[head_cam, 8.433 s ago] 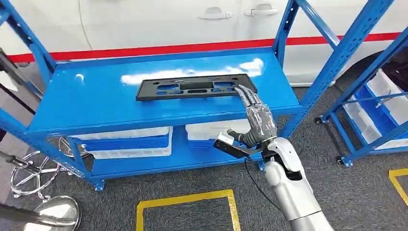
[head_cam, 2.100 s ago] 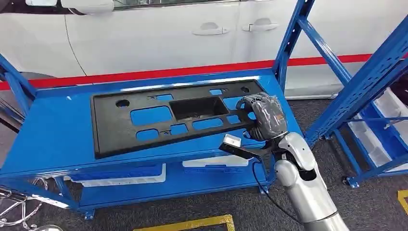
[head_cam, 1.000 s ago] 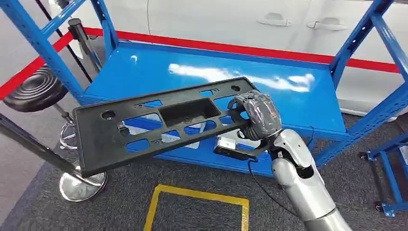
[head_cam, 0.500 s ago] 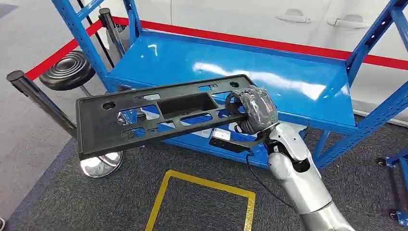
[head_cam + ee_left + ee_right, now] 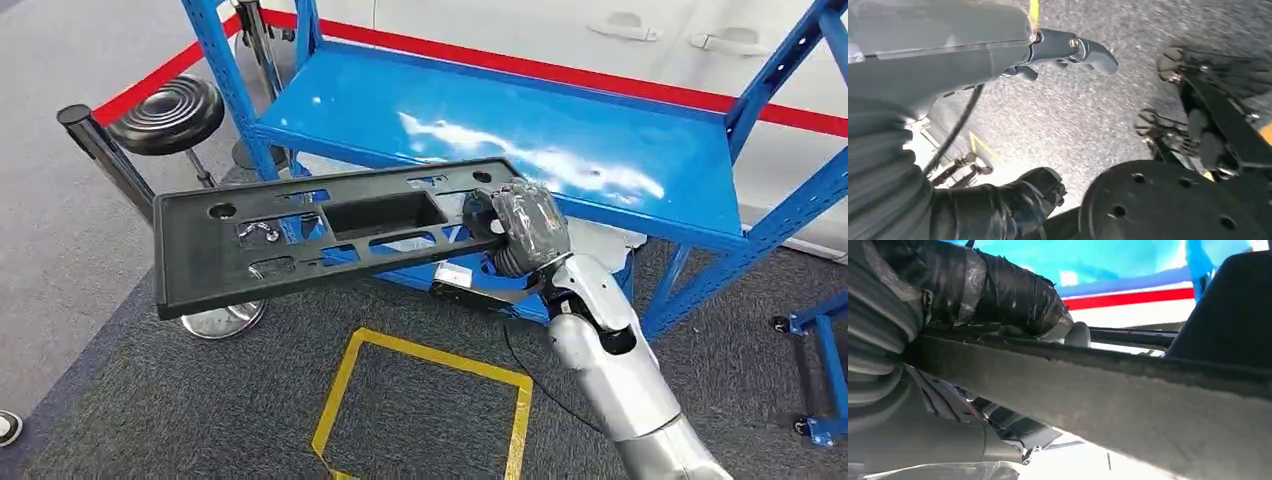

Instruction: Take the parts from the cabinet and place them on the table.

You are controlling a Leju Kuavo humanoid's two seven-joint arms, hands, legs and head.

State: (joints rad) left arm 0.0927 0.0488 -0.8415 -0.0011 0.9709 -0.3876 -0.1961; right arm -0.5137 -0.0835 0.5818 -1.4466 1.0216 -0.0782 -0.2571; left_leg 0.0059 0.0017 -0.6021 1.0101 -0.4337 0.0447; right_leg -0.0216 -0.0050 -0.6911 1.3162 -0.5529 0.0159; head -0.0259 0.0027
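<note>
**Right hand carries the black panel in front of the blue rack**

At about 9 o'clock in the head view stands a black post (image 5: 100,150), and just beside it, toward 10 o'clock, a round black stool (image 5: 172,112) on the grey carpet (image 5: 150,400). From there the long black panel (image 5: 300,240) stretches to the centre. It is in the air, almost level, clear of the shelf, and its left end hangs over a shiny round base (image 5: 225,318). Below it, at 6 o'clock, a yellow square (image 5: 420,400) is marked on the floor. The right hand (image 5: 522,232), wrapped in black tape, has its fingers closed around the right end of the panel. Behind, from 12 to 2 o'clock, is the blue rack (image 5: 560,130) with its glossy top shelf.

The left hand (image 5: 1058,50) hangs above the carpet; it holds nothing and its fingers are apart.
</note>
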